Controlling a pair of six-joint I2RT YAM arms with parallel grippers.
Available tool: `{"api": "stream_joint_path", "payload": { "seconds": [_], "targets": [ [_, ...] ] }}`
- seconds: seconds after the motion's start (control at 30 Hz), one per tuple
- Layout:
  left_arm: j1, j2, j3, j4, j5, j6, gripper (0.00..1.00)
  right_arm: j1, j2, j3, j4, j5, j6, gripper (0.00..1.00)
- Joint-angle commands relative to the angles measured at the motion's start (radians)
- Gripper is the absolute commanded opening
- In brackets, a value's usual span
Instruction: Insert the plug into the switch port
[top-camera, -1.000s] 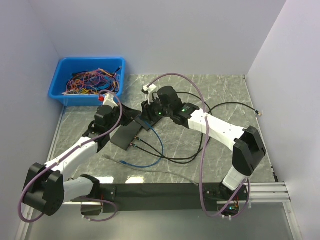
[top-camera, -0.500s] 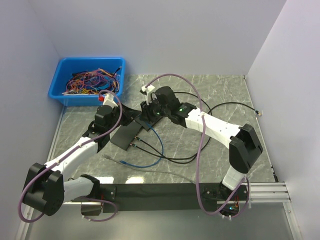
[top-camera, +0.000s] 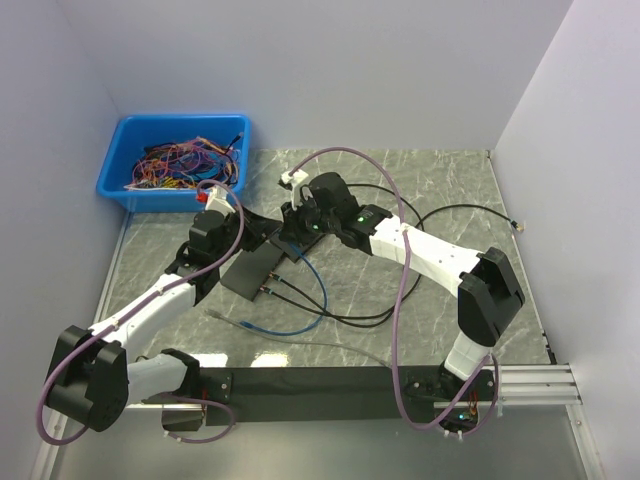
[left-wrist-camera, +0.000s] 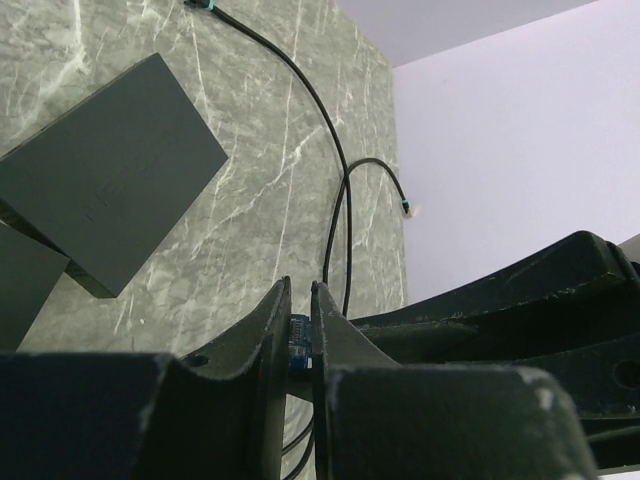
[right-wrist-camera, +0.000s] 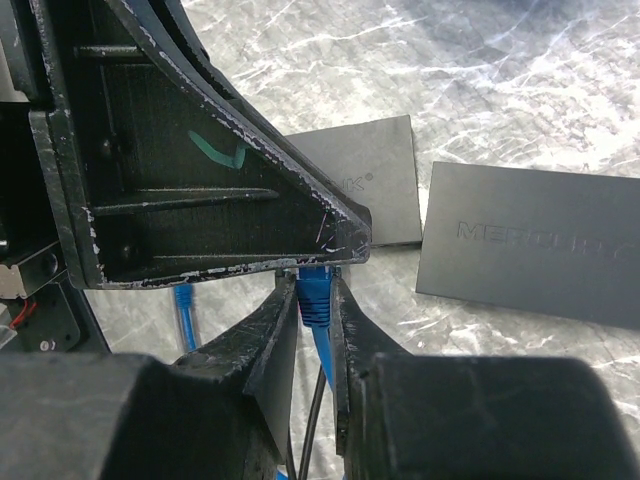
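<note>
A blue plug (right-wrist-camera: 316, 296) on a blue cable (top-camera: 318, 285) is pinched between my two grippers above the table. My left gripper (left-wrist-camera: 298, 300) is shut on the blue plug (left-wrist-camera: 298, 345). My right gripper (right-wrist-camera: 316, 290) is shut on the same plug, just below the left gripper's black finger (right-wrist-camera: 200, 170). In the top view the left gripper (top-camera: 268, 230) and right gripper (top-camera: 290, 238) meet over the far end of the black switch (top-camera: 250, 272). Two dark switch boxes lie flat beyond, one nearer (right-wrist-camera: 385, 185) and one at the right (right-wrist-camera: 535, 250). The ports are hidden.
A blue bin (top-camera: 180, 160) full of coloured wires stands at the back left. Two black cables (top-camera: 340, 318) run from the switch's near edge across the marble table (top-camera: 440, 180). The blue cable's free end (top-camera: 215, 315) lies at the front left. A black cable (left-wrist-camera: 335, 170) ends near the wall.
My right arm has shifted slightly left toward the left gripper. The left arm and the switch have not visibly moved.
</note>
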Motion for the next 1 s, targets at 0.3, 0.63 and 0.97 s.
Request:
{"api": "stream_joint_path", "payload": {
  "seconds": [0.3, 0.63, 0.97],
  "targets": [
    [-0.002, -0.027, 0.013, 0.04, 0.008, 0.037, 0.46, 0.006, 0.017, 0.023, 0.005, 0.065, -0.003, 0.0],
    [0.125, 0.012, -0.001, 0.033, 0.026, 0.139, 0.61, -0.016, 0.034, -0.049, -0.112, 0.258, 0.029, 0.0],
    [0.212, 0.29, 0.045, 0.335, 0.169, 0.235, 0.61, -0.016, 0.141, -0.094, -0.204, 0.355, 0.097, 0.0]
  ]
}}
